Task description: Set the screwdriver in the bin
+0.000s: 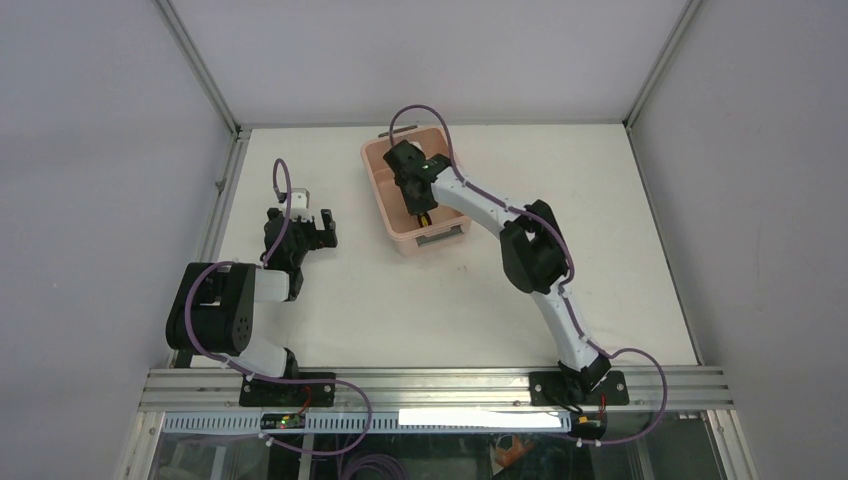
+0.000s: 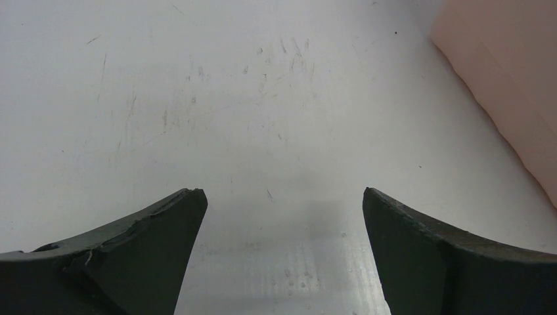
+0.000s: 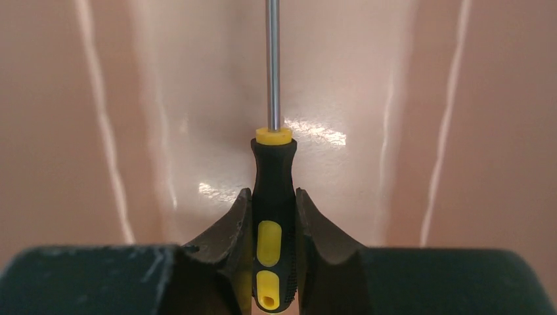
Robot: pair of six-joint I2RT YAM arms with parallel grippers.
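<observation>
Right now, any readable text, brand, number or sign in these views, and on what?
None readable in any view.
The black-and-yellow screwdriver, clamped in the right gripper: no print visible on its handle.
The salmon-pink plastic bin: no label visible.
The white table: scratches only.

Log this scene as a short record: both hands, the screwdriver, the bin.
right hand: shut on the screwdriver handle, inside the bin
left hand: open, holding nothing, above the table beside the bin
screwdriver: held by its black-and-yellow handle, shaft pointing away from the hand
bin: pink, screwdriver not yet released
</observation>
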